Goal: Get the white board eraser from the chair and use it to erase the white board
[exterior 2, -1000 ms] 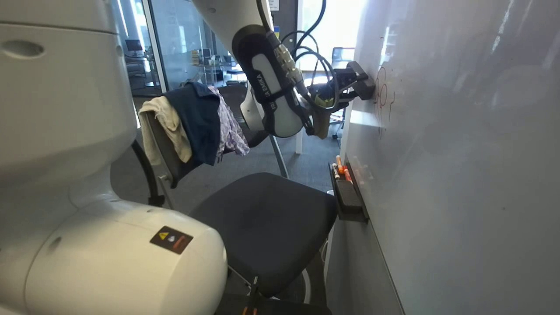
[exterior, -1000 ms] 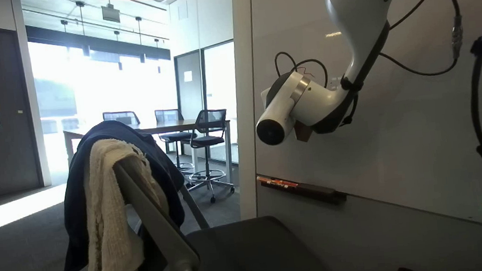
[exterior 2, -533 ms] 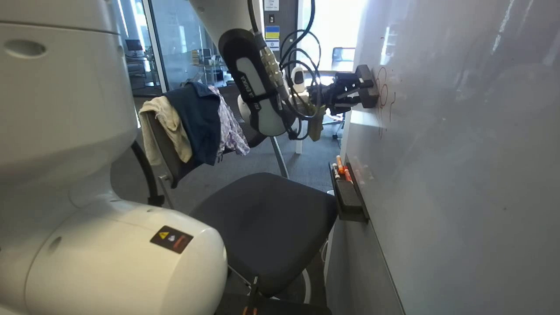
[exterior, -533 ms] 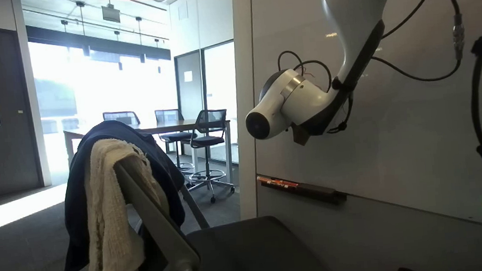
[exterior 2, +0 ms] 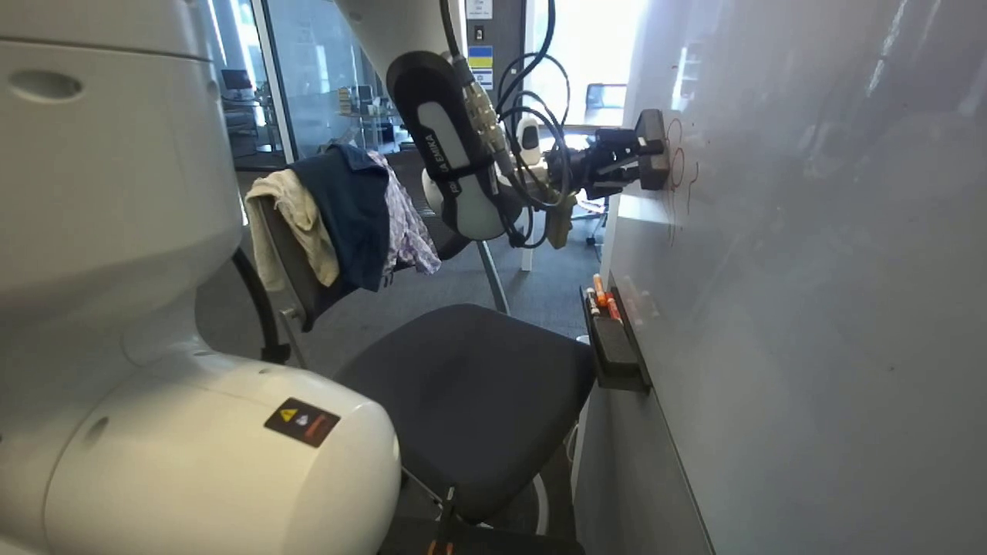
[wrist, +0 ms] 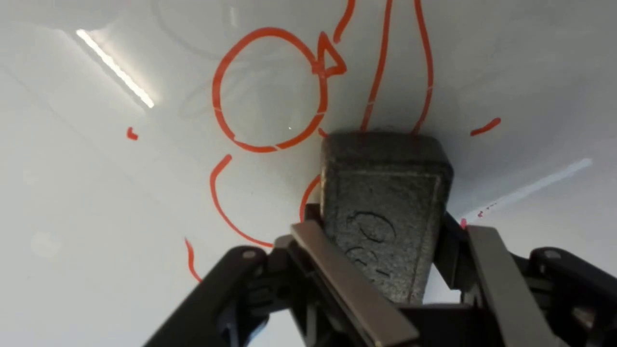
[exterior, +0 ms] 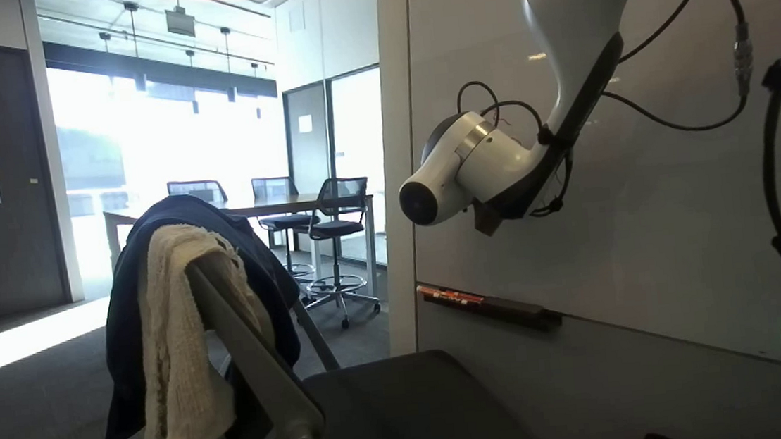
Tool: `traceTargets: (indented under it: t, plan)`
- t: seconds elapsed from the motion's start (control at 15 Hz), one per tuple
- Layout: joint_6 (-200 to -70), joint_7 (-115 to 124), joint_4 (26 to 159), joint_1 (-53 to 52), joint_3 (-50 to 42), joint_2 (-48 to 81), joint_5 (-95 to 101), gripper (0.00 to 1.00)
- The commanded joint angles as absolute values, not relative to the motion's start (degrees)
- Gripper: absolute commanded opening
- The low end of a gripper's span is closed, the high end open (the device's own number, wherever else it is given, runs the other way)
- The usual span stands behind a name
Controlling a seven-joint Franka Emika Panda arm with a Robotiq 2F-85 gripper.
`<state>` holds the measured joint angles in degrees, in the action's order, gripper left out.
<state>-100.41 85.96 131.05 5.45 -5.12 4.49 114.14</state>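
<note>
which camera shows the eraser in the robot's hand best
The wrist view: the eraser is close up, its marked face visible. In an exterior view it's small, side-on beside the white board; where the arm blocks an exterior view, it's hidden.

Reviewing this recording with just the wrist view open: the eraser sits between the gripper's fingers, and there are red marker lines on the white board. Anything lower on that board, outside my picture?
Observer: Yes. At the lower edge of the white board, a dark ledge holds markers and a dark block.
Reviewer: And is the eraser above or below that?
Observer: Above: an exterior view shows it higher than the dark ledge. Whether it touches the white board, I can't tell.
Reviewer: Anything else from the task out of my sight?
Observer: Yes, the chair: both exterior views show a navy garment and a cream cloth draped over its back.
</note>
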Motion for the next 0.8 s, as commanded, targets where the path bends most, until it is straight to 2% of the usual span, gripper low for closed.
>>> traceTargets:
  t: [0.0,0.47,0.73]
  plan:
    - [-98.74,87.87,128.87,7.82,-7.15,2.50,114.23,0.31]
    - [-99.08,88.85,132.87,8.48,-8.50,-5.61,109.73,0.31]
    - [-100.88,92.37,132.94,9.23,-10.01,-3.88,111.66,0.31]
